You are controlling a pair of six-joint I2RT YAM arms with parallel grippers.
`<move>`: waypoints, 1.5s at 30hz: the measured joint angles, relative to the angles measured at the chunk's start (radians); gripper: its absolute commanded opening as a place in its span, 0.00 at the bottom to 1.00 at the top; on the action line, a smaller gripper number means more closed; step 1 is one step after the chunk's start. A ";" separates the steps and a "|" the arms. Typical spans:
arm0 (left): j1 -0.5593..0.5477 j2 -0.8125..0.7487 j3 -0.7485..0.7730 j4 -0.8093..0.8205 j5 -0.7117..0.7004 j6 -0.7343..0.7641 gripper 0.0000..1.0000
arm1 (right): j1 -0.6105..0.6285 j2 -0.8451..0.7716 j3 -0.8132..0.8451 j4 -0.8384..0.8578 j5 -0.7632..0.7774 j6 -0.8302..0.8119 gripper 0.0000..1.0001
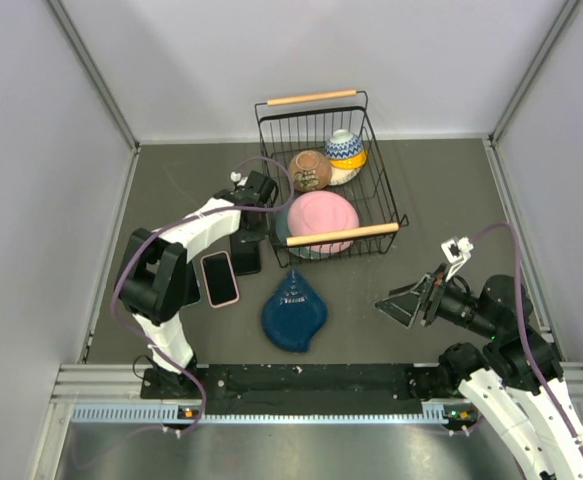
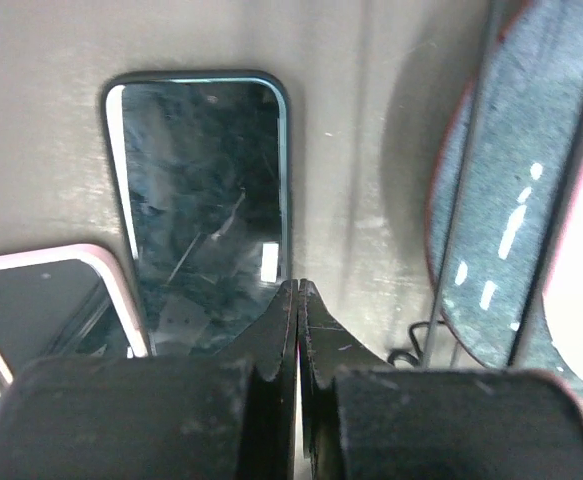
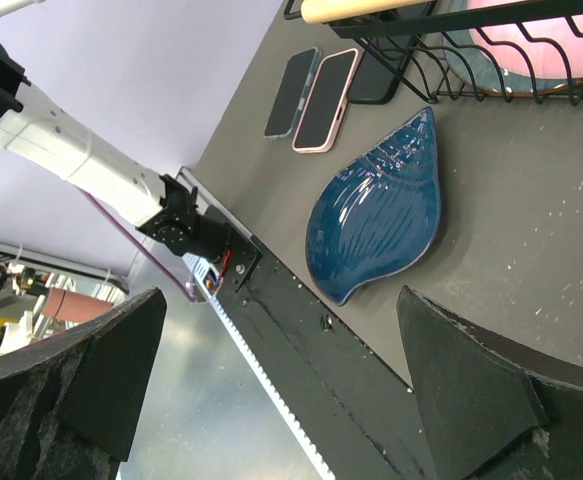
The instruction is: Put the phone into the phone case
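The phone (image 2: 206,200) is a black slab with a glossy screen, lying flat on the dark table beside the basket; it also shows in the top view (image 1: 245,262) and the right wrist view (image 3: 376,80). Just to its left lies the pink-rimmed phone case (image 2: 46,300) (image 1: 219,279) (image 3: 326,98), dark inside. My left gripper (image 2: 298,287) (image 1: 251,235) is shut on nothing, its tips over the phone's near right corner; I cannot tell whether they touch it. My right gripper (image 3: 281,300) (image 1: 411,300) hangs open in the air at the right, far from both.
A black wire basket (image 1: 381,205) with wooden handles holds a pink plate (image 1: 321,220) and two bowls, right of the phone. A blue shell-shaped dish (image 1: 294,312) lies at the front middle. A blue-grey flat slab (image 3: 293,92) lies beside the pink case.
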 measured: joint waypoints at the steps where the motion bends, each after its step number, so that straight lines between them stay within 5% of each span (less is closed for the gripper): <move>1: 0.001 0.000 0.003 -0.007 -0.016 -0.001 0.00 | 0.000 0.000 0.000 0.000 0.000 0.000 0.99; 12: 0.283 -0.269 -0.153 0.014 -0.082 0.006 0.00 | 0.000 0.000 0.000 0.000 0.000 -0.005 0.99; 22: 0.565 -0.265 -0.339 0.040 -0.082 0.058 0.00 | 0.000 -0.016 0.000 -0.001 -0.002 -0.025 0.99; 39: 0.599 -0.203 -0.346 0.068 -0.051 0.053 0.00 | 0.000 0.002 0.043 -0.073 0.085 -0.059 0.99; 45: 0.596 -0.407 -0.361 0.079 0.140 0.085 0.03 | 0.000 0.055 0.117 -0.167 0.236 -0.050 0.99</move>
